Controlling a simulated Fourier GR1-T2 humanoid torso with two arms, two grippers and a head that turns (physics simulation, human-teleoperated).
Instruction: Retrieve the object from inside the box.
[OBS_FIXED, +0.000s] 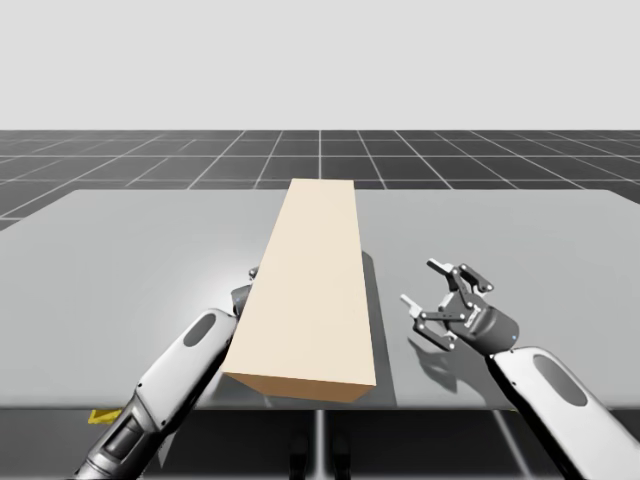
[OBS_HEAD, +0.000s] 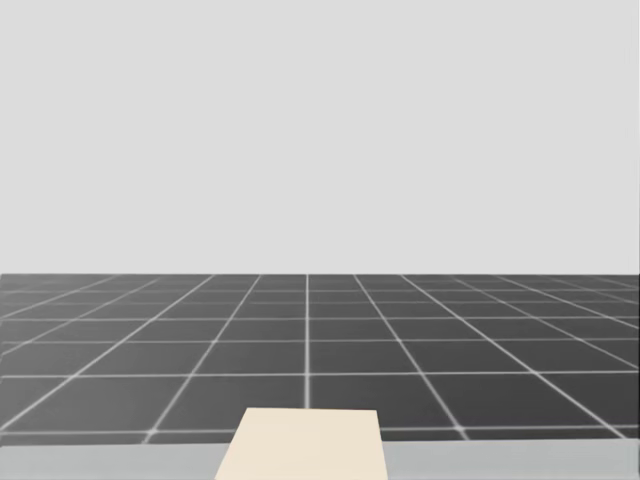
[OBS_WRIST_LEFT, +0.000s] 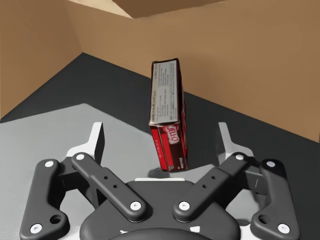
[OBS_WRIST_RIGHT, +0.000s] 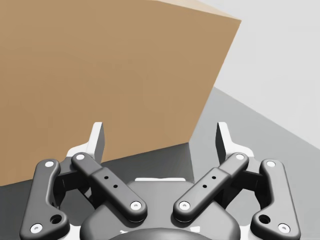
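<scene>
A long tan cardboard box (OBS_FIXED: 312, 290) lies along the middle of the grey table (OBS_FIXED: 120, 260); its top (OBS_HEAD: 305, 450) also shows in the head view. My left arm (OBS_FIXED: 190, 360) reaches to the box's left side, where the hand is mostly hidden. In the left wrist view a small red rectangular box (OBS_WRIST_LEFT: 167, 120) stands upright on the dark floor inside the brown walls (OBS_WRIST_LEFT: 250, 60). My left gripper (OBS_WRIST_LEFT: 161, 131) is open, with the red box's base between its fingers and touching neither. My right gripper (OBS_FIXED: 420, 283) hangs open right of the tan box, facing its outer wall (OBS_WRIST_RIGHT: 110, 75).
The table's front edge (OBS_FIXED: 450, 408) runs just under both arms. A small yellow mark (OBS_FIXED: 103, 415) lies at that edge beside my left forearm. Bare grey table (OBS_FIXED: 540, 240) spreads to either side of the tan box, and a dark gridded floor (OBS_HEAD: 300, 350) lies beyond.
</scene>
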